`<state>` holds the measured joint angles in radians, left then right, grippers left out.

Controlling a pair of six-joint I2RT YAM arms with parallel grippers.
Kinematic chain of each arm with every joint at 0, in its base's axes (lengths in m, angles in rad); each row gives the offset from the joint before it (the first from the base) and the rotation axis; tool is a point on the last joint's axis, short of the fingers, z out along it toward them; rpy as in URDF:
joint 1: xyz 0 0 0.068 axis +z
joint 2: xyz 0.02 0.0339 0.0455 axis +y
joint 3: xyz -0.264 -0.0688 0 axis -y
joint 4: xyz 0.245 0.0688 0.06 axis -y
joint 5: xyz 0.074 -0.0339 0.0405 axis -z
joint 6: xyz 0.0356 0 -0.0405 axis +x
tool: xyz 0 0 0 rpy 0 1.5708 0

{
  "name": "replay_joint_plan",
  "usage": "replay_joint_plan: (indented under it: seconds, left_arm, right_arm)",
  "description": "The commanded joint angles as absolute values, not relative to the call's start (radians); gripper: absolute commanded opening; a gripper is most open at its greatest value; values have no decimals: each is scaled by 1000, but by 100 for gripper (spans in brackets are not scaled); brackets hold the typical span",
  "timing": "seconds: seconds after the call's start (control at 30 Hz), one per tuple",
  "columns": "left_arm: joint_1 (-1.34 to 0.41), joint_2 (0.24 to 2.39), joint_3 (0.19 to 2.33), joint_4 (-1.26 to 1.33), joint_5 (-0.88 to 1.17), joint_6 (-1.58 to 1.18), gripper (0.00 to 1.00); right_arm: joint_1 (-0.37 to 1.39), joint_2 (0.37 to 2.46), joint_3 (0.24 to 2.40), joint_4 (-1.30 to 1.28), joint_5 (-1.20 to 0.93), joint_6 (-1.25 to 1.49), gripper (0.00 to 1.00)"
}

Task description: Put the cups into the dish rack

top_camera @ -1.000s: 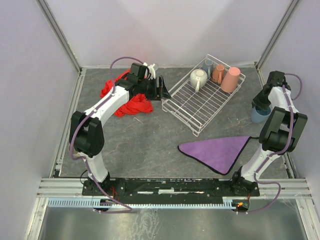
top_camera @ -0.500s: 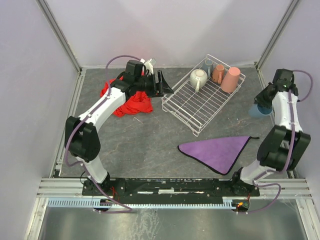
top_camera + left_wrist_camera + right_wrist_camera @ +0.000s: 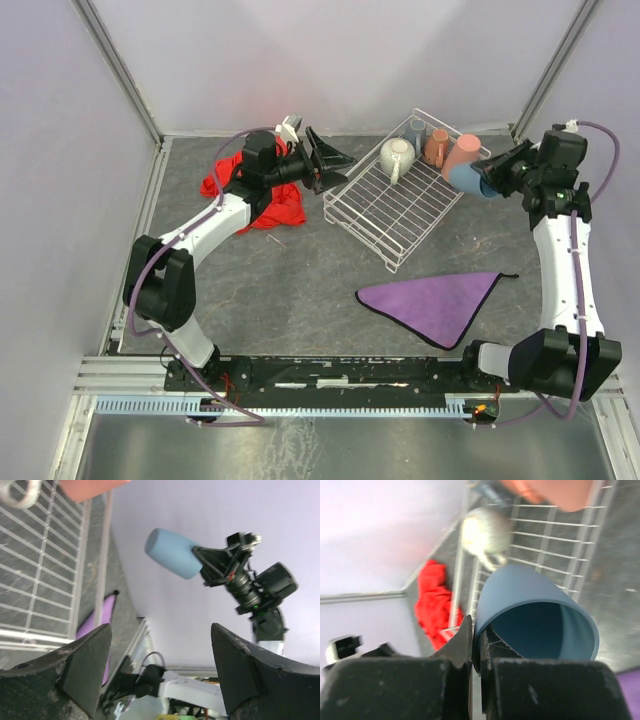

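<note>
Your right gripper is clamped on the light-blue cup, with one finger inside the rim and one outside. It holds the cup on its side in the air, toward the far right corner of the counter. The cup's base points at the dish rack and sits just beside the salmon-pink tumbler; you cannot tell whether they touch.

The rack lies skewed near the far edge, right of centre. At its far end it holds the tumbler, the cream handled mug, a small orange mug and a grey-blue mug.

Your left gripper is spread wide and empty, between the red cloth and the rack's left corner. A purple cloth lies flat toward the near right.
</note>
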<state>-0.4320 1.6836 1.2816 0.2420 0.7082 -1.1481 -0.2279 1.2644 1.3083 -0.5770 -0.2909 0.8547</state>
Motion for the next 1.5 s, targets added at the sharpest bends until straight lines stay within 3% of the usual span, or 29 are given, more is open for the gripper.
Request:
replay_joint_plan:
  seconds: [0.0, 0.47, 0.87, 1.47]
  left_arm:
    - [-435, 1675, 1281, 561, 712, -1405, 86]
    - [-512, 1838, 1491, 529, 618, -1477, 91]
    - [-515, 1936, 1642, 504, 612, -1497, 91]
    - [-515, 1881, 1568, 434, 610, -1444, 90]
  right_arm:
    - [-181, 1219, 1312, -314, -439, 1051, 1]
    - [-65, 1262, 1248, 15, -521, 1332, 1]
    - [76, 1278, 1210, 73, -485, 1360, 1]
    - [152, 1330, 1245, 124, -445, 1346, 1]
